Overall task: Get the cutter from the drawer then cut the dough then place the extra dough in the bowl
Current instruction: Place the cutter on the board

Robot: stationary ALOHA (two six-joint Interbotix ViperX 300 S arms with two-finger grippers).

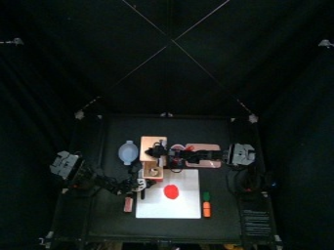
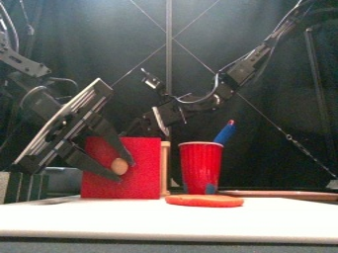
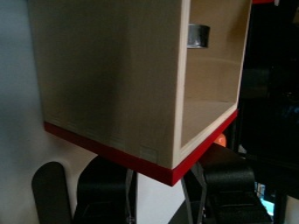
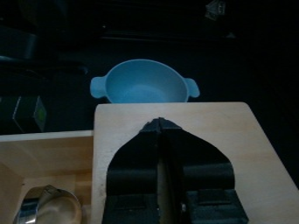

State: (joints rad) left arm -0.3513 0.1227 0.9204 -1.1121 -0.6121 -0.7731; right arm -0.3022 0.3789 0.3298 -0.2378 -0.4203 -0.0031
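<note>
**Drawer open, cutter not yet lifted: the box could shift.**
The round metal cutter with a wire handle lies inside the drawer of the pale wooden box, behind its red drawer front. The right gripper, closed tight and empty, presses on the box's flat, smooth top; if it slips on that bare wood, the light box may skid or tip. The left gripper sits at the drawer front, and I cannot tell whether it has a hold. The cutter's thin, slick metal looks easy to fumble. The flat red dough disc and the smooth blue-grey bowl with two small handles sit apart from the box.
</note>
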